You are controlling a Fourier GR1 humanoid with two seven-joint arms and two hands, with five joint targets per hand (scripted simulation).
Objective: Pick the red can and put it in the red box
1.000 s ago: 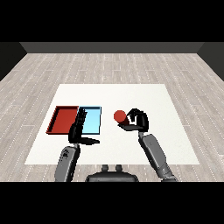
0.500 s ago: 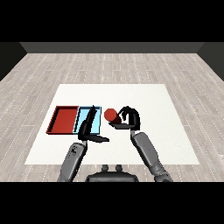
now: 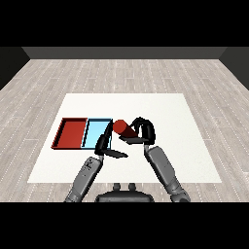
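The red can [image 3: 121, 127] is held tipped on its side above the table, just right of the light blue tray [image 3: 97, 133]. My right hand [image 3: 141, 131] is curled round it from the right. The red tray [image 3: 73, 133] lies left of the blue one, with nothing in it. My left hand [image 3: 105, 145] hovers over the blue tray's near right corner, fingers straight and thumb pointing right, apart from the can.
The two trays lie side by side at the left of the white table [image 3: 165, 112]. Grey wooden floor surrounds the table.
My right hand has carried the red can leftward, from the table's middle to the blue tray's right edge. The left hand has shifted slightly right and forward.
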